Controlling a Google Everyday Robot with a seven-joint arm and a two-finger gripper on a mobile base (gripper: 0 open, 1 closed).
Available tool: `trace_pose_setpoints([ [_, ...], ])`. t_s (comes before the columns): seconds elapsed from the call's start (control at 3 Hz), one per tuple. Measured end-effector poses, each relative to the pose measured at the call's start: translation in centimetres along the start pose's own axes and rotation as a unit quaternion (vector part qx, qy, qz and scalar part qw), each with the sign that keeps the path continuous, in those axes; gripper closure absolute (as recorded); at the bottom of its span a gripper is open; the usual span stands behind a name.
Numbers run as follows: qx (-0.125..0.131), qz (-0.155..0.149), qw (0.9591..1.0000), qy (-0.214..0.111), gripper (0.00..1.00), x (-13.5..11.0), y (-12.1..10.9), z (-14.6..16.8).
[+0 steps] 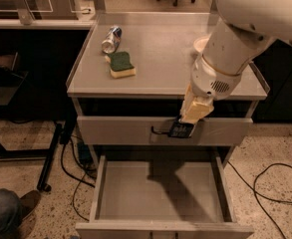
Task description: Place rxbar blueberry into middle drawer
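Note:
My gripper [181, 130] hangs from the white arm in front of the closed upper drawer front, above the open middle drawer [159, 194]. It holds the rxbar blueberry [180, 130], a small dark packet with pale print, at the height of the upper drawer's dark handle. The middle drawer is pulled out below, its plain grey floor bare, with the arm's shadow across it.
A green-and-yellow sponge [121, 64] and a silver-and-blue can [111, 39] lie on the grey cabinet top [155, 54]. A white dish [201, 44] is partly hidden behind the arm. Cables [272, 183] run over the floor at right. A person's shoe [23, 208] is at bottom left.

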State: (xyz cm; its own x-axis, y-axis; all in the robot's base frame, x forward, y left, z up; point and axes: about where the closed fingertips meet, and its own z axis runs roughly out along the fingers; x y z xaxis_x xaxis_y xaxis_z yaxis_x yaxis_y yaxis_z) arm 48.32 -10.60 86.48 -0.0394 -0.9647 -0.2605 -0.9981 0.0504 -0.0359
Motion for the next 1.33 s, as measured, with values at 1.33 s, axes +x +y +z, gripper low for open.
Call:
trace_pose_setpoints([
  [1.33, 0.035, 0.103, 0.9921, -0.063, 1.0, 3.3, 0.5, 7.0],
])
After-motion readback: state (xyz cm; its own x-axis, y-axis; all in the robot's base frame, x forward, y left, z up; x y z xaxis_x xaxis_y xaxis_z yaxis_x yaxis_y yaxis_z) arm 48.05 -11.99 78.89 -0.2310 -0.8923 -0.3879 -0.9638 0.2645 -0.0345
